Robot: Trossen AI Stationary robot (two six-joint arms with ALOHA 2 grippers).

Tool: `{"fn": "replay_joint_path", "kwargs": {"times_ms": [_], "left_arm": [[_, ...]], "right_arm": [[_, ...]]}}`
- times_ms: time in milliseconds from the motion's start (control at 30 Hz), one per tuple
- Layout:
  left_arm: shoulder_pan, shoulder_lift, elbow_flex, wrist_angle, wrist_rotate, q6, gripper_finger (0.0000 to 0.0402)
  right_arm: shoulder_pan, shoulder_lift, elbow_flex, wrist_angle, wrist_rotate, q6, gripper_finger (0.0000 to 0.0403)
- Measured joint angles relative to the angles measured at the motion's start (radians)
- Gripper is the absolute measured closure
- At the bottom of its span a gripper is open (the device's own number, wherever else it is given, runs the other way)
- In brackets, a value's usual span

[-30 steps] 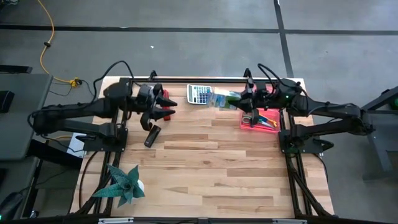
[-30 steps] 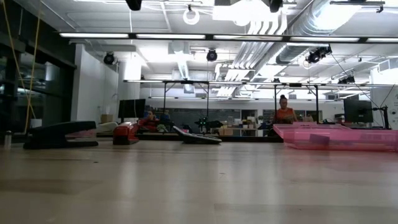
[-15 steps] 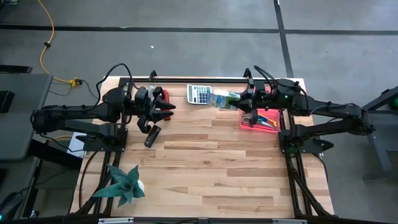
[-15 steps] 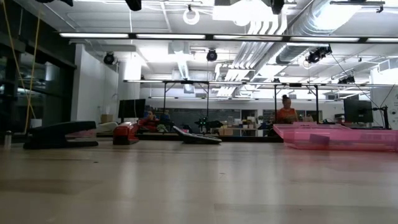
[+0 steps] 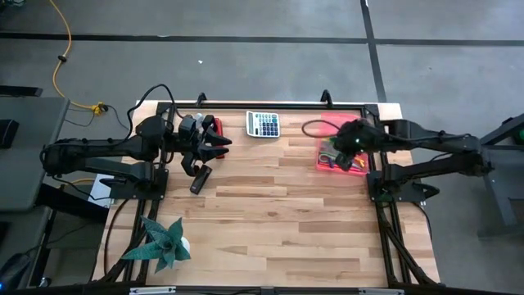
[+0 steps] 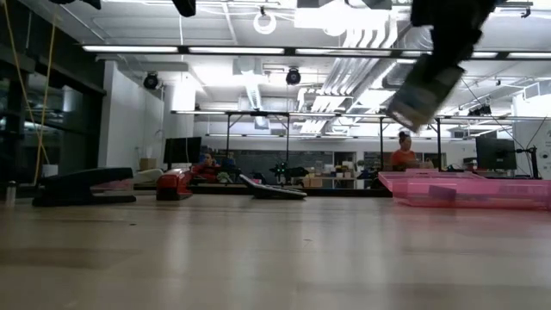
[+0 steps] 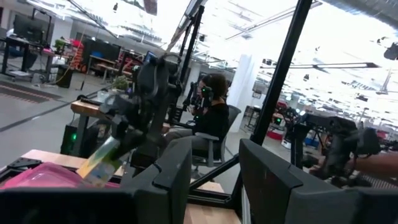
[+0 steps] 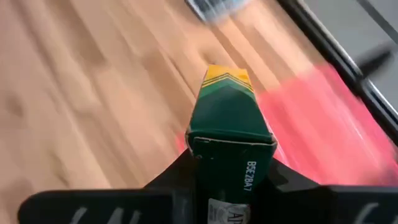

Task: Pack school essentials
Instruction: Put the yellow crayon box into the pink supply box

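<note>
A green crayon box (image 8: pixel 229 118) with a yellow end sits in my right gripper (image 8: pixel 230 177), which is shut on it. In the high view the gripper (image 5: pixel 337 149) hangs over the left end of the pink tray (image 5: pixel 354 161). In the low view the crayon box (image 6: pixel 422 93) slants in the air above the tray (image 6: pixel 465 189). The tray holds a few small stationery pieces. My left gripper (image 5: pixel 218 146) stands open and holds nothing, over the red stapler (image 5: pixel 216 128) at the far left. My right gripper pinches the crayon box at its flap end (image 8: pixel 231 144) between its two fingers (image 8: pixel 180 180). The fingers come from the table's right side, slanting down. The box sticks out ahead of the fingers with its yellow end (image 8: pixel 227 76) lowest. It is lifted clear above the tray.
A grey-white calculator (image 5: pixel 263 124) lies at the far edge in the middle. A black stapler (image 5: pixel 201 178) lies near the left arm. A green paper plant (image 5: pixel 164 243) stands at the near left. A black frame rail runs along the far edge.
My right gripper has swung the crayon box from level, beside the calculator, toward the table's right and near side. It has tipped steeply down, so the box now slants over the tray's left end.
</note>
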Motion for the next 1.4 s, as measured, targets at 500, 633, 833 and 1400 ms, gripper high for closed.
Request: {"fn": "replay_joint_path", "kwargs": {"times_ms": [500,633,833,1400], "left_arm": [[0.001,0.000,0.000,-0.001,0.000,0.017,0.0281],[0.001,0.000,0.000,-0.001,0.000,0.030,0.0282],[0.001,0.000,0.000,-0.001,0.000,0.050,0.0282],[0.001,0.000,0.000,-0.001,0.004,0.050,0.0282]], "right_arm": [[-0.011,0.234,-0.073,-0.329,0.183,-0.062,0.0338],[0.000,0.287,-0.159,-0.337,0.214,-0.088,0.0338],[0.015,0.326,-0.163,-0.309,0.217,-0.111,0.0338],[-0.049,0.491,-0.173,-0.213,0.184,-0.191,0.0338]]}}
